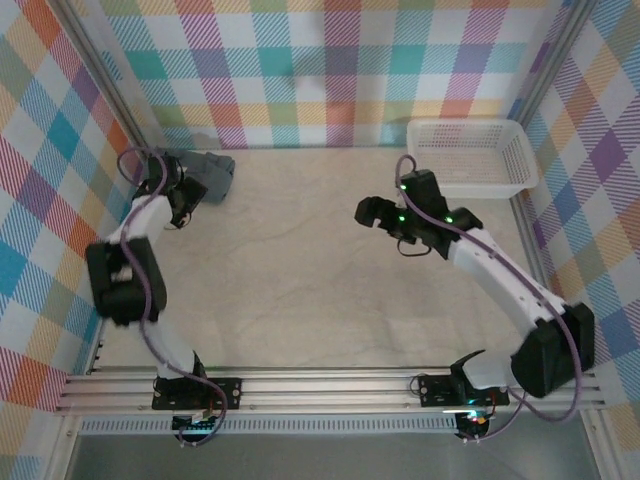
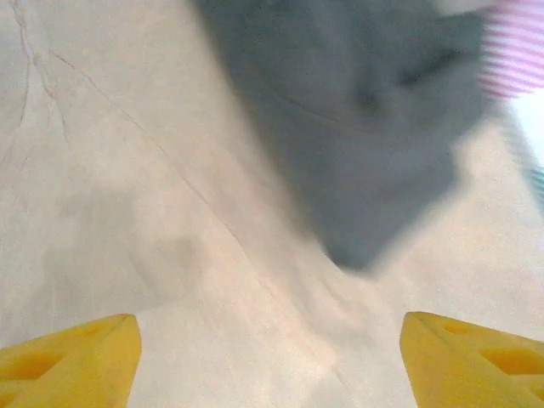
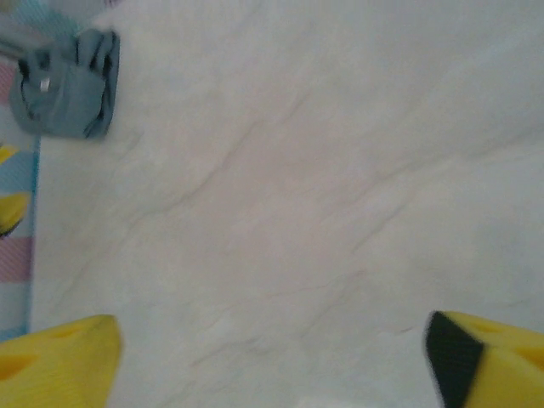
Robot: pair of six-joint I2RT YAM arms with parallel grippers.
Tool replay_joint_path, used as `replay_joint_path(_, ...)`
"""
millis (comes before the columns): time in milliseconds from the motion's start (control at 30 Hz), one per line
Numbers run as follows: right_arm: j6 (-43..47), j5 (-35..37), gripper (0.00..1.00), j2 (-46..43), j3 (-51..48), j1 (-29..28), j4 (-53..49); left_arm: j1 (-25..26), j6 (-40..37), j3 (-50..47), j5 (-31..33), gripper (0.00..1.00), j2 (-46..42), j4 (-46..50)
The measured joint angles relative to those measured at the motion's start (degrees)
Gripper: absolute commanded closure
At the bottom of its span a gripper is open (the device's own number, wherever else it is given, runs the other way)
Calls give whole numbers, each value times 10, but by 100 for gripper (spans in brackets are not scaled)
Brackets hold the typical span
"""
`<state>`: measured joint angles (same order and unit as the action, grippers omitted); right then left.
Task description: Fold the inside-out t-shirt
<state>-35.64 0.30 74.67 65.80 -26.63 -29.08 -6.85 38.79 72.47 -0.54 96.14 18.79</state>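
While both stand wide open and empty, the right gripper [image 3: 272, 365] hangs over the pale table [image 1: 300, 310], the left gripper [image 2: 270, 361] just short of the dark slate-grey soft cloth t-shirt [image 2: 357, 127] heaped in the far-left corner. Light, limp: likely best pinched at a loose edge.

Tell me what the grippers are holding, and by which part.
Nothing: left gripper and right gripper are open, the t-shirt lying free ahead of the left.

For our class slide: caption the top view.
Grey t-shirt bundled far left beside left tool; right tool near centre; basket far right.
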Motion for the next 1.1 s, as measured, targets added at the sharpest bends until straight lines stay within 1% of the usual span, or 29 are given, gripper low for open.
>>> replay_joint_path(100,70,98,0,-56,-55,14,32,61,-28,-76,21,4,-157,-52)
replay_joint_path(133,92,134,0,-64,-75,19,45,91,-45,-106,37,0,-206,-76)
replay_joint_path(167,117,175,0,-69,-100,26,68,117,-67,-136,53,0,-246,-95)
replay_joint_path(267,202,261,0,-58,-180,44,148,193,-146,-249,113,0,-342,-158)
replay_joint_path(333,252,296,0,-36,-232,59,207,213,-186,-327,154,0,-377,-191)
replay_joint_path(400,290,308,0,-11,-279,81,268,214,-221,-391,199,0,-388,-205)
replay_joint_path(467,315,304,0,9,-319,110,328,214,-253,-439,234,0,-389,-219)
replay_joint_path(567,337,273,0,35,-362,158,431,210,-299,-489,257,0,-389,-265)
replay_joint_path(633,340,231,0,57,-392,193,524,201,-327,-507,254,0,-371,-307)
replay_joint_path(733,339,151,0,123,-421,240,646,163,-353,-509,217,0,-299,-385)
replay_joint_path(833,335,100,0,139,-438,264,686,132,-369,-508,174,0,-196,-488)
replay_joint_path(933,335,70,0,139,-438,266,724,112,-378,-497,127,0,-88,-568)
replay_joint_path(1000,335,58,0,139,-438,266,741,108,-382,-500,107,0,-61,-583)
replay_joint_path(1100,335,48,0,139,-438,266,750,108,-382,-502,98,0,-58,-614)
